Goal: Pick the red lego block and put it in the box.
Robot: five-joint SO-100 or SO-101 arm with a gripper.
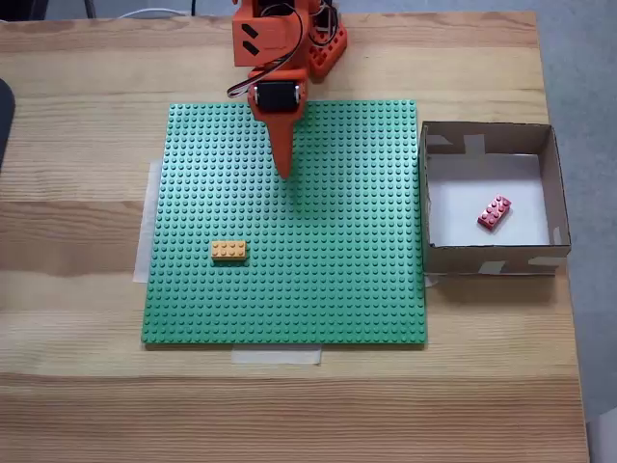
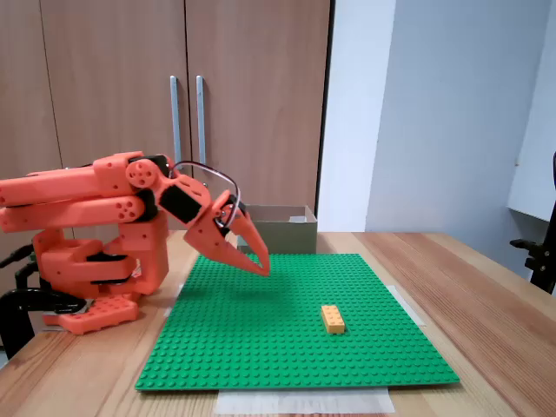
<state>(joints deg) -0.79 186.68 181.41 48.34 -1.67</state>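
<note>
An orange-yellow lego block is left on the green baseplate: the red lego block (image 1: 494,212) lies inside the box (image 1: 490,258), and my gripper (image 1: 284,174), closed and empty, hangs over the baseplate.

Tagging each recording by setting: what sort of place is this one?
Probably an office or lab room with a hobby robot bench. A wooden table carries a taped-down green baseplate, tall wooden cabinet doors stand behind the arm, and part of a black office chair shows at the side.
</note>
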